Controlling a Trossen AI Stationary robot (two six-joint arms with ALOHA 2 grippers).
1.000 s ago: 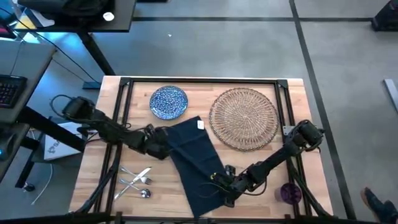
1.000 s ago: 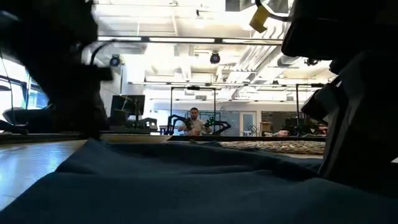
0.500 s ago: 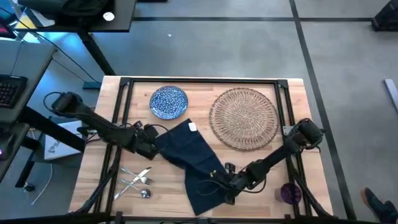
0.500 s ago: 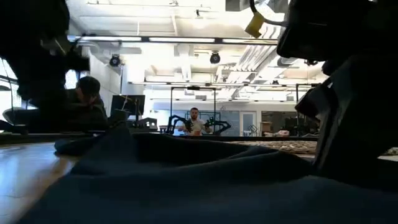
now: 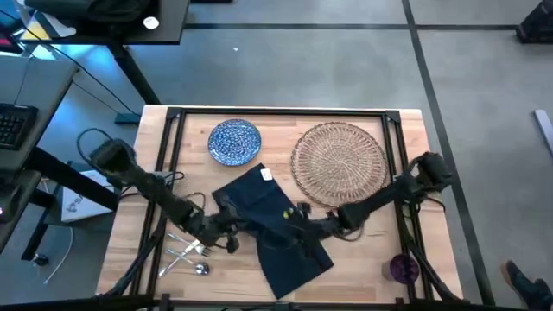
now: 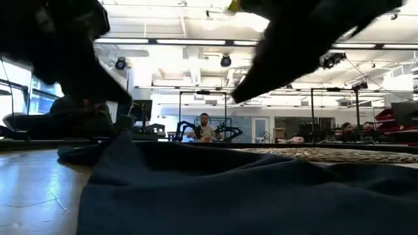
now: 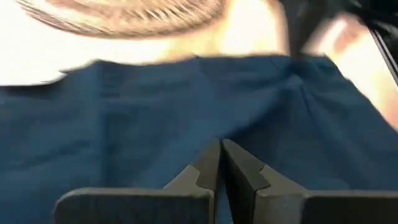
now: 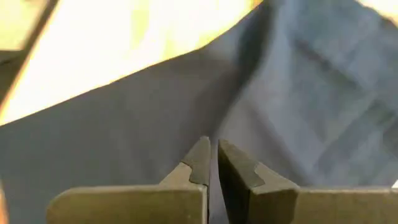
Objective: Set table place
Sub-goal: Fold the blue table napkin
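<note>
Napkin (image 5: 275, 226) with unreadable white tag, both hands (image 7: 221, 163) (image 8: 211, 163) close together above it.

Person (image 6: 205, 128) behind; keyboard (image 5: 12, 125) aside.

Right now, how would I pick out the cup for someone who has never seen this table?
Start at the wooden table and go to its near right corner, past the round wicker placemat. The cup stands alone there, right of the navy napkin: the only small purple thing.
</note>
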